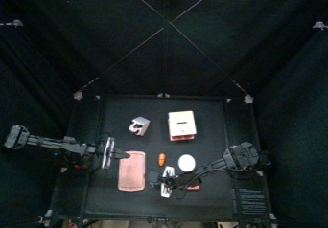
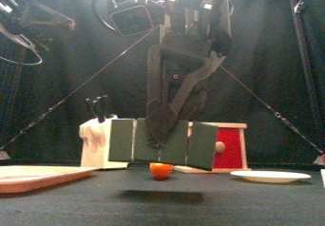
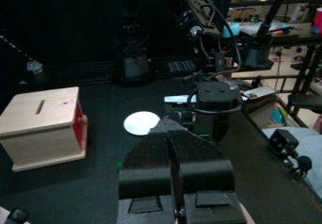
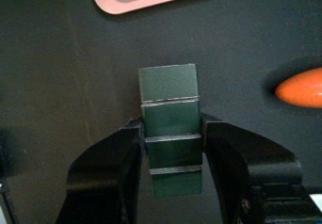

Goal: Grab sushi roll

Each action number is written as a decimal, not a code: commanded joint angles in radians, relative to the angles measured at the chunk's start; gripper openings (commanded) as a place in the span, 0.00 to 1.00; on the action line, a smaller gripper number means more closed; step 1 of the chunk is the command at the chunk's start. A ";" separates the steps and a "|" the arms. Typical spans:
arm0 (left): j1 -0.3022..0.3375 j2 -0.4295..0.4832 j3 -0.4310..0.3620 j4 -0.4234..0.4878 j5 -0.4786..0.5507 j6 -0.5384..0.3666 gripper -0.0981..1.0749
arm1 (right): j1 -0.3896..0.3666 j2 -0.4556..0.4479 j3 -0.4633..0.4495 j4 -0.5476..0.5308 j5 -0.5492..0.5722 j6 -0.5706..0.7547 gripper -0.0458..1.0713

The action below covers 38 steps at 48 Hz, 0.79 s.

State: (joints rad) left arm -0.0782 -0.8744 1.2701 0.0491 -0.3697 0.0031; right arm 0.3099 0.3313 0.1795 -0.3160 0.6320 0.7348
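Sushi roll (image 4: pixel 170 115), a dark green-black block, sits between the two jaws of the right pincer (image 4: pixel 171 122). Its sides lie against their inner faces, so the pincer is pinching it with the jaws standing fairly wide. One end of the roll reaches out past the jaw tips. In the front view the right arm hangs down near the front edge of the bench (image 1: pixel 115 107). One black jaw covers the middle of the roll, and the green ends show on either side. A shadow lies on the bench below, and the roll appears to hang just clear of the surface.

Just behind it in the front view a small orange piece (image 2: pixel 162 170) rests on the bench. Seen from above, this piece lies between a pink tray (image 1: pixel 130 174) to the left and a white oval plate (image 1: pixel 187 162) to the right, apart from both. Farther back stand a pale wooden box with a red side (image 1: pixel 183 125) and, to its left, a small white block with dark handles sticking up (image 2: pixel 91 144).

The left pincer (image 3: pixel 174 138) is held up over the left side of the bench beside the tray, with its jaws pressed together and nothing between them.
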 commanded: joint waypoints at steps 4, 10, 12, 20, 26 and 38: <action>0.008 0.002 -0.014 0.002 -0.011 0.003 0.07 | -0.006 -0.054 -0.009 -0.002 -0.005 0.003 0.58; 0.018 0.002 -0.014 0.002 -0.012 0.003 0.07 | -0.005 -0.052 -0.009 0.003 -0.003 0.005 0.58; 0.020 0.002 -0.014 0.002 -0.012 0.003 0.07 | -0.005 -0.052 -0.011 0.003 -0.005 0.005 0.58; 0.021 0.002 -0.014 0.003 -0.014 0.003 0.07 | -0.002 -0.049 -0.012 0.005 -0.005 0.006 0.58; 0.029 0.002 -0.014 0.003 -0.017 0.003 0.07 | 0.000 -0.049 -0.012 0.006 -0.003 0.006 0.58; 0.054 0.002 -0.014 0.005 -0.017 0.003 0.07 | 0.000 -0.051 -0.015 0.023 -0.003 0.006 0.58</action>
State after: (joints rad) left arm -0.0368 -0.8744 1.2701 0.0522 -0.3758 0.0061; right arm 0.3114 0.3313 0.1810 -0.2976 0.6305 0.7394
